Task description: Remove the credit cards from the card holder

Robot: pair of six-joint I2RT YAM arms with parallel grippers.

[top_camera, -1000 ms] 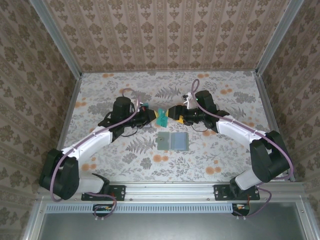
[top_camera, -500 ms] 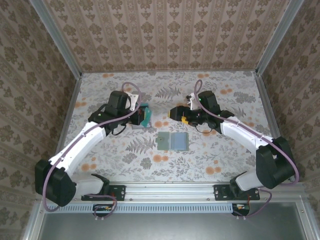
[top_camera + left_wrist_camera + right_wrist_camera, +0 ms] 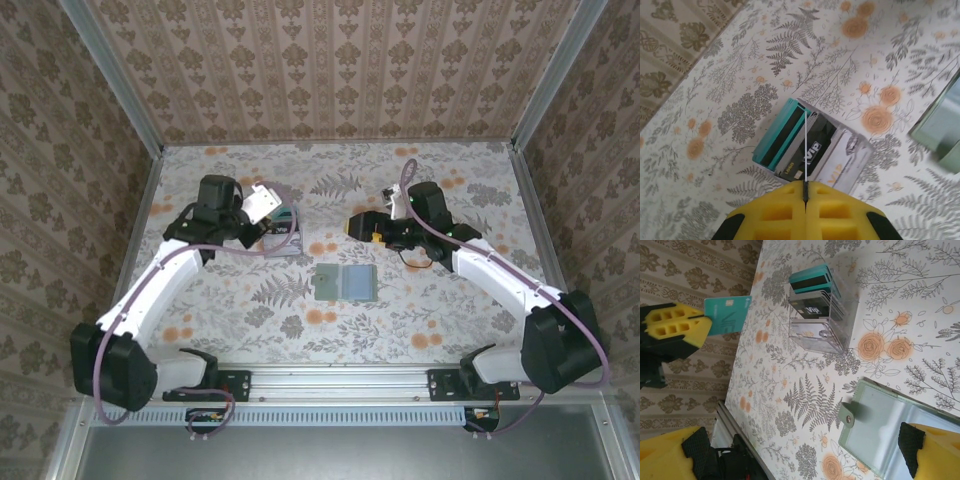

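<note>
Clamping one teal credit card [image 3: 729, 314], left hand [image 3: 805, 194] hangs above the card box — right hand [image 3: 356, 224] spread wide.

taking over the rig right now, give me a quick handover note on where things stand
Left gripper: shut on a thin teal plastic credit card, held on edge above the clear plastic box of cards.
Right gripper: open, empty.
Flat grey-green bifold card holder: lies open at table centre, neither gripper touching it.
Done: teal, dark and pale cards already stand in the box.
Left: put the teal card down. Whether the holder's pockets hold more cards cannot be told.
</note>
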